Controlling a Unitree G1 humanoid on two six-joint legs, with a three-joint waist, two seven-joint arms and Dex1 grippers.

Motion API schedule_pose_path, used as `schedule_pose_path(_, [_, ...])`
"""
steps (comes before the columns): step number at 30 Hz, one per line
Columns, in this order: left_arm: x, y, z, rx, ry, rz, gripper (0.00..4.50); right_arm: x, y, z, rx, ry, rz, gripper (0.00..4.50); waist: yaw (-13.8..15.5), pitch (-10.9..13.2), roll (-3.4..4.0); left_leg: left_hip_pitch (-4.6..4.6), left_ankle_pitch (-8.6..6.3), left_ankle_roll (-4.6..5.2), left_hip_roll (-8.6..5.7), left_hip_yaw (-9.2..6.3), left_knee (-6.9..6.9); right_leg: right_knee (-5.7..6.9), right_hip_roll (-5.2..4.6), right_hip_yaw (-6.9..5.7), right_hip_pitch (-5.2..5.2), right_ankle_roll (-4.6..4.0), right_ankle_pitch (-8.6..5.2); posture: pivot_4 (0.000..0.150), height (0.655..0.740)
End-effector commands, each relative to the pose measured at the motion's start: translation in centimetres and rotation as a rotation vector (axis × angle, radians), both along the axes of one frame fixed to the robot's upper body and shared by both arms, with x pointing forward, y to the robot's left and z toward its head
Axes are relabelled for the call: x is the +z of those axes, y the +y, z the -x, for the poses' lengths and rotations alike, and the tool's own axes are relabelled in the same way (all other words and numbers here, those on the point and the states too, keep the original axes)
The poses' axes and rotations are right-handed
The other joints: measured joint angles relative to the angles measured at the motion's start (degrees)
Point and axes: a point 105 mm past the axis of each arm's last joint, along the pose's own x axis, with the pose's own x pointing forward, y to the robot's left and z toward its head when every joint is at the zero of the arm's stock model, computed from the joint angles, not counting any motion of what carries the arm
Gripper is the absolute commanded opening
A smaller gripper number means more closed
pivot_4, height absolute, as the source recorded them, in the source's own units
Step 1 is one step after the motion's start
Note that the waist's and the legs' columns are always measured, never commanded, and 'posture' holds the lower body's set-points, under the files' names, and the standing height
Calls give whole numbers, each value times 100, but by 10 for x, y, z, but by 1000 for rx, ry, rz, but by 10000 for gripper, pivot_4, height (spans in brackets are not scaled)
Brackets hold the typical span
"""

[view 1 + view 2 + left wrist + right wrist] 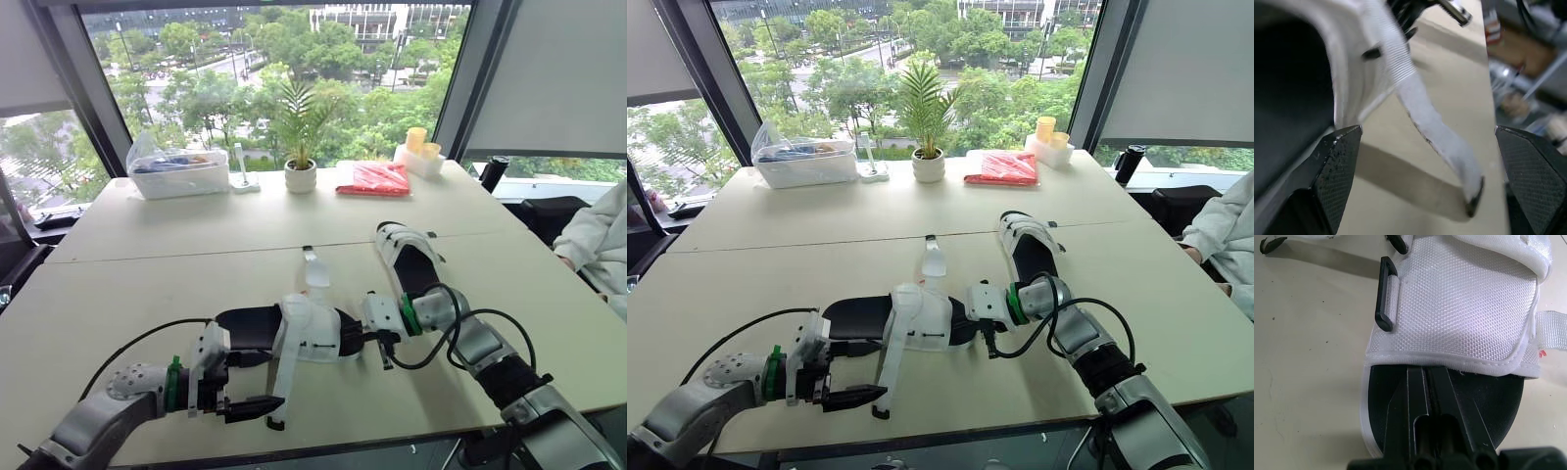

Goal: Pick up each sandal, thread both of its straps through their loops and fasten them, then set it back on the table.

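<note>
The left gripper (pixel 1428 128) has its jaws spread wide and holds nothing. A loose white strap (pixel 1440 142) of the near sandal (pixel 294 328) runs down through the gap between them, clear of both fingers. Its dark tip is down at the table (pixel 147 284). This gripper sits low beside the sandal's heel end, near the table's front edge.

The right gripper (pixel 1426 377) has its jaws pressed together. They lie along the black footbed at the toe end, with the tips tucked under the white fabric upper. I cannot tell whether they pinch anything there. A black loop (pixel 1385 293) stands on the side of the upper with no strap through it.

The near sandal lies on the table between the two grippers, toe toward the right one. Its other strap (pixel 315 269) lies flat on the table and points away toward the window.

A second sandal (pixel 407 255) lies on the table just beyond the right arm.

Along the far edge by the window stand a clear box (pixel 176 174) under a plastic bag, a potted plant (pixel 300 176), a red packet (pixel 372 178) and yellow cups (pixel 419 142). A person's white sleeve (pixel 598 245) shows at the table's right side.
</note>
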Motion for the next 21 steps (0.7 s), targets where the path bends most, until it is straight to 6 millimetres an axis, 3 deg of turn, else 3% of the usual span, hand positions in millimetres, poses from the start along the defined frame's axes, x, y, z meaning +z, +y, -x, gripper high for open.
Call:
schedule_pose_path(1, [10, -7, 2, -3, 143, 47, 44804, -14, -6, -2, -32, 39, 54, 0, 0, 0, 0, 0, 0, 0, 0, 0, 0, 0, 0, 0, 0, 2, 0, 1500, 7400])
schedule_pose_path(9, [11, -23, 10, -67, 281, 79, 44804, -14, -7, -1, -38, 38, 57, 0, 8, -1, -1, 0, -1, -2, -1, 1, -3, -1, -2, 2, 2, -7, -3, 1500, 7400])
schedule_pose_path(12, [11, -25, 6, -48, 296, 92, 31887, -14, -6, 0, -38, 38, 54, 0, 10, -1, -1, 0, -1, -2, -1, 1, -3, -4, -4, 2, 2, -10, -5, 1500, 7400])
schedule_pose_path(18, [13, -27, 2, -41, 312, 98, 1312, -13, -5, 1, -39, 36, 50, 0, 14, -1, -2, -2, -1, -3, 0, 1, -7, -11, -6, 2, 2, -15, -7, 1500, 7400])
schedule_pose_path(21, [17, -28, 6, -77, 335, 107, 545, -13, -5, 0, -42, 35, 48, 0, 13, -1, -2, -3, -1, -3, 0, 1, -12, -16, -6, 3, 2, -16, -8, 1500, 7400])
